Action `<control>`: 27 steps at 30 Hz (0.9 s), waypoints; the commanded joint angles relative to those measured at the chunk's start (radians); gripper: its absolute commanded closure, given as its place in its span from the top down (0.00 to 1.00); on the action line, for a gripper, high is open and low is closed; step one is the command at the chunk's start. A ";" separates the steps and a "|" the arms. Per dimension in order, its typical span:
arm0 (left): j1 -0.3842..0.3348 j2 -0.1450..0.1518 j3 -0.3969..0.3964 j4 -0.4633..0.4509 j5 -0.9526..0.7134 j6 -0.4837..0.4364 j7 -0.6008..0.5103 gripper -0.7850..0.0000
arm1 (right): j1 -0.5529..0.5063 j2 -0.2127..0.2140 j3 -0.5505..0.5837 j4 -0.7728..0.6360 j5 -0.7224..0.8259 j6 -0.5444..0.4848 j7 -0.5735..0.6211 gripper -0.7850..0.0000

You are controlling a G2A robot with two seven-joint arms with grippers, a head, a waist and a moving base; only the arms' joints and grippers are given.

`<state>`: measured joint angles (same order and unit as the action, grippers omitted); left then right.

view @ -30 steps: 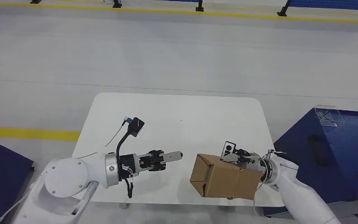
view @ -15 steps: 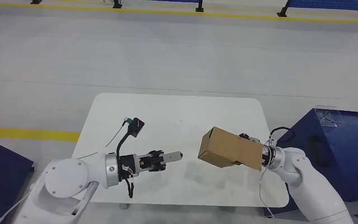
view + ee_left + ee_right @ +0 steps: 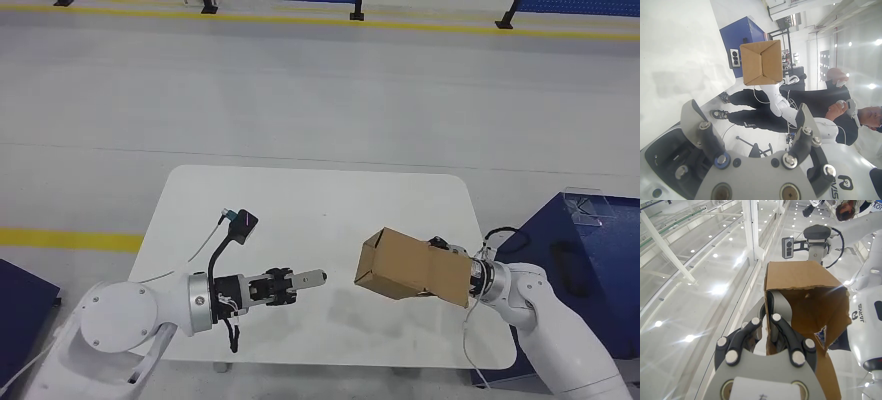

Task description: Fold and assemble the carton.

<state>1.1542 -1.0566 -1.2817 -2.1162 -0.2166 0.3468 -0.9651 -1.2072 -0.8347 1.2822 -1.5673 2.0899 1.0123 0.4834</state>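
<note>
The brown carton (image 3: 412,265) hangs in the air over the right side of the white table (image 3: 300,200), tilted, with its closed end toward the left arm. In the left wrist view that end of the carton (image 3: 761,62) shows its folded flaps. My right gripper (image 3: 766,315) is shut on one side wall of the carton (image 3: 800,275) at its open end, one finger inside and one outside. My left gripper (image 3: 308,276) is held high over the table's front left, pointing at the carton from a short gap away, and its fingers (image 3: 694,111) stand open with nothing between them.
A blue cabinet (image 3: 570,255) stands off the table's right edge. A small grey plate with two black buttons (image 3: 735,57) is fixed to my right arm near the carton. Bare tabletop stretches across the back and middle.
My right gripper has swung the carton back from near the table's front edge; over the last half second it has barely moved. The left arm has stayed still.
</note>
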 commanded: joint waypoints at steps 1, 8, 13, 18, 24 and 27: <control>0.000 0.000 0.000 0.000 0.000 0.000 0.000 1.00 | 0.000 0.000 0.000 0.000 0.000 0.000 0.000 0.00; 0.000 0.000 0.000 0.000 0.000 0.000 0.000 1.00 | -0.015 -0.004 0.001 -0.011 0.073 -0.051 -0.048 0.00; 0.000 0.000 0.000 0.000 0.000 0.000 0.000 1.00 | -0.032 -0.002 0.026 -0.111 0.286 -0.310 -0.407 0.00; 0.000 0.000 0.000 0.000 0.000 0.000 0.000 1.00 | -0.080 0.017 0.115 -0.299 0.590 -0.654 -0.940 0.00; 0.000 0.000 0.000 0.000 0.000 0.000 0.000 1.00 | -0.091 0.038 0.233 -0.452 0.783 -1.067 -1.471 0.00; 0.000 0.000 0.000 0.000 0.000 0.000 0.000 1.00 | -0.085 0.045 0.233 -0.452 0.828 -1.281 -1.713 0.00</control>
<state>1.1542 -1.0566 -1.2817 -2.1162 -0.2166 0.3468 -0.9651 -1.2991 -0.7918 1.5181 -2.0218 2.9035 -0.1602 -1.0994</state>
